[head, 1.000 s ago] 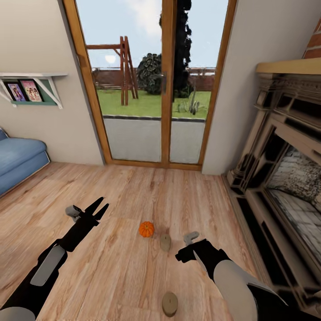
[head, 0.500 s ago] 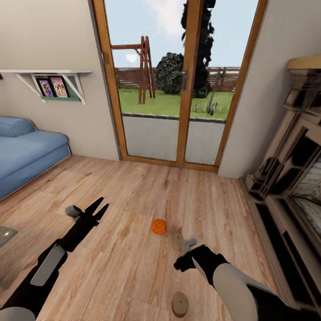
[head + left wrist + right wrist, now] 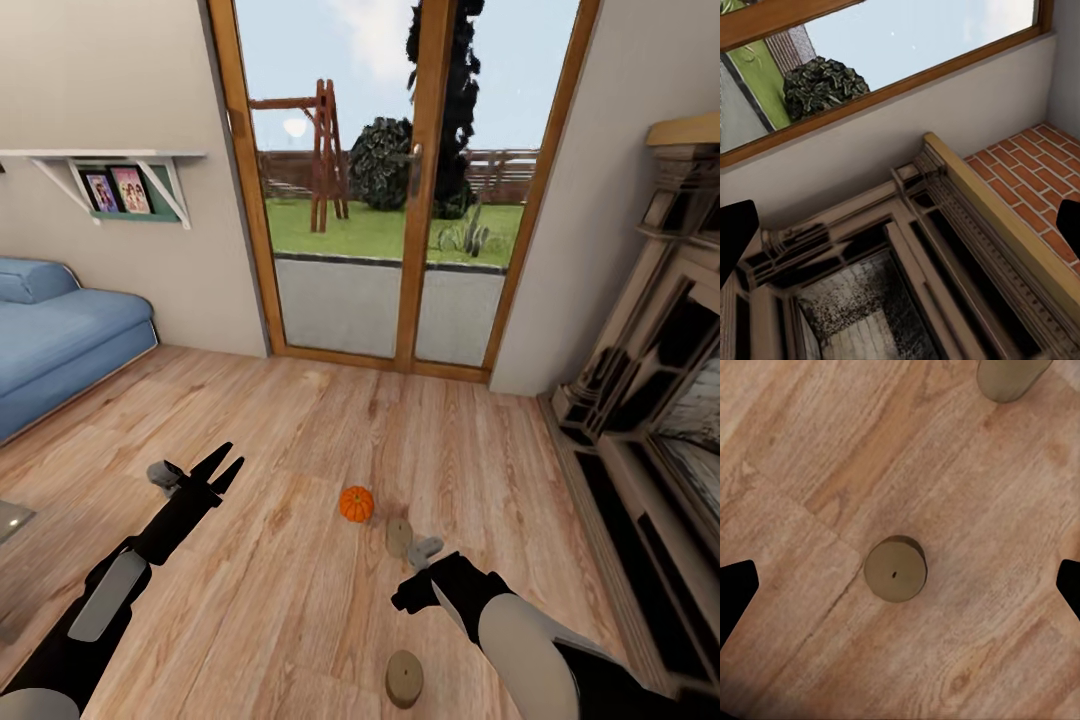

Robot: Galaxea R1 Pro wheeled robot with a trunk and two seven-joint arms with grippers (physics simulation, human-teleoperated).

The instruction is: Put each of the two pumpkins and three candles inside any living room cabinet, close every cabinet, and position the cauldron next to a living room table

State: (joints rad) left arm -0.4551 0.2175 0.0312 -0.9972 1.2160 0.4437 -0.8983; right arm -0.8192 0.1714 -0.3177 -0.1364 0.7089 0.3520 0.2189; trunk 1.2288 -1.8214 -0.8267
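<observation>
Since the candle (image 3: 895, 569) stands upright on the floor (image 3: 300, 600) right under the right end effector (image 3: 900, 585), fingers apart, that arm's nearer; left end effector (image 3: 222, 470) prob. apart too.

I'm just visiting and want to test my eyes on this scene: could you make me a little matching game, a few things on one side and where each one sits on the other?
Things:
1. pumpkin
2. sofa
3. fireplace
4. framed photos

Places:
A. on the wall shelf
B. on the wood floor, next to a candle
C. along the right wall
D. at the left edge of the room

Pairs: 1-B, 2-D, 3-C, 4-A
</observation>
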